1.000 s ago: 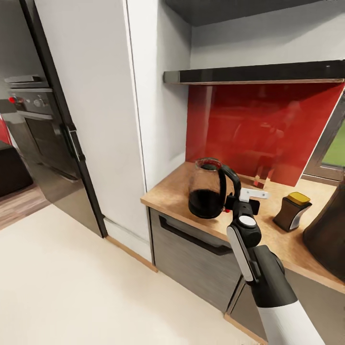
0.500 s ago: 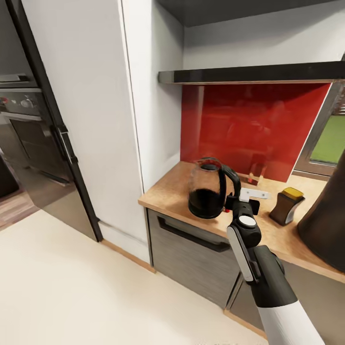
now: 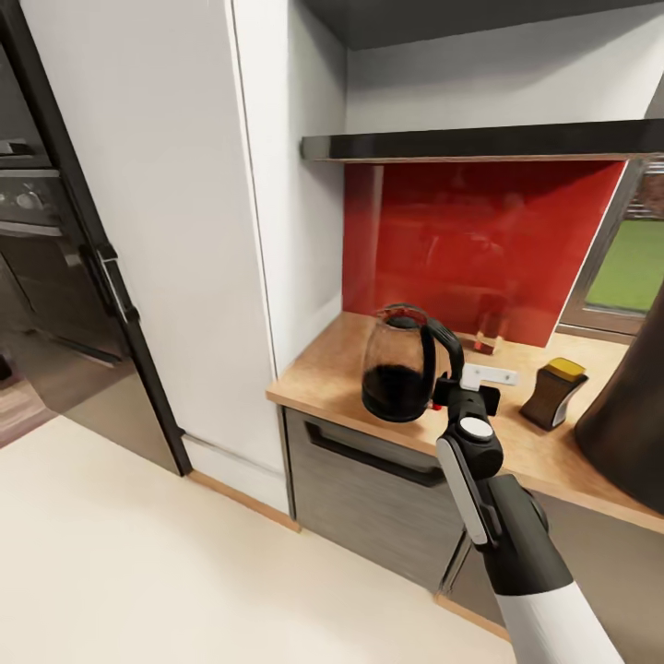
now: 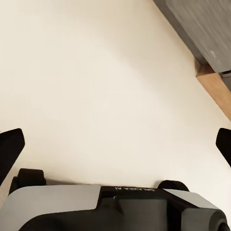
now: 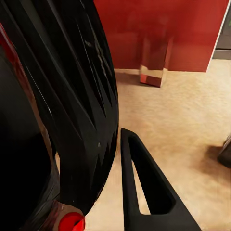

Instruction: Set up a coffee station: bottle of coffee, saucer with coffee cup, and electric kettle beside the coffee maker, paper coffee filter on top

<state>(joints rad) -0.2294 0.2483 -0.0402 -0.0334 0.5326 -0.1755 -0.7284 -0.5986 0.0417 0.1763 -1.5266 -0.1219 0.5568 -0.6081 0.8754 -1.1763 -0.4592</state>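
Head view, right tool [image 3: 449,388] gripping electric kettle [image 3: 398,364] handle

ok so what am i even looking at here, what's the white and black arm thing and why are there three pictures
These are simulator renders of a wheeled robot with two arms, steered by a person. The large picture comes from a camera on its head, looking down at a kitchen. The other two come from cameras near each arm's gripper.

The white and black arm is the robot's right one. Its right gripper is at the black loop handle of a rounded smoky glass electric kettle, which is held up above the light wood-grain kitchen countertop. In the right wrist picture that handle looms close, with one dark finger beside it.

Further along stands a small dark brown jar with a yellow lid, the coffee. The dark bulk at the edge is probably the coffee maker.

The left gripper hangs open over the pale floor.
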